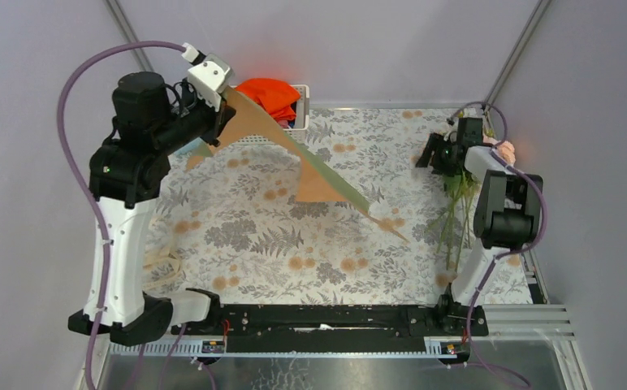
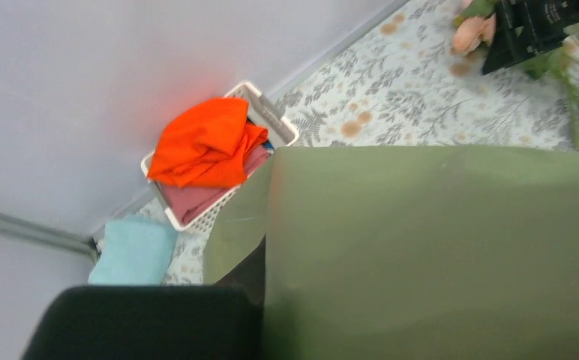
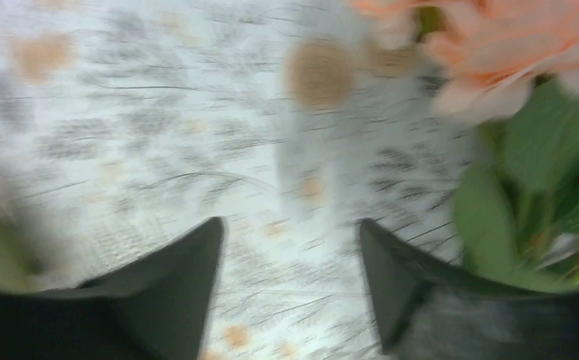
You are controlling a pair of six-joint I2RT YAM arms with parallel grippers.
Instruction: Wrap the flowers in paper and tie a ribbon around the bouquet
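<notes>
My left gripper (image 1: 222,112) is raised at the back left and shut on a corner of the paper (image 1: 310,162). The sheet hangs from it in a slant down to the table, peach face up with an olive edge. In the left wrist view the paper's olive face (image 2: 436,247) covers the lower right and hides one finger. My right gripper (image 3: 290,232) is open over bare tablecloth, just left of the flowers (image 3: 496,45). The flowers' stems (image 1: 456,211) lie along the right edge. The ribbon (image 1: 162,264) lies at the left edge.
A white basket (image 1: 303,96) with a bright orange cloth (image 1: 270,93) stands at the back. A light-blue folded cloth (image 2: 133,251) lies beside it. The floral tablecloth (image 1: 294,244) covers the table, with frame posts at the back corners.
</notes>
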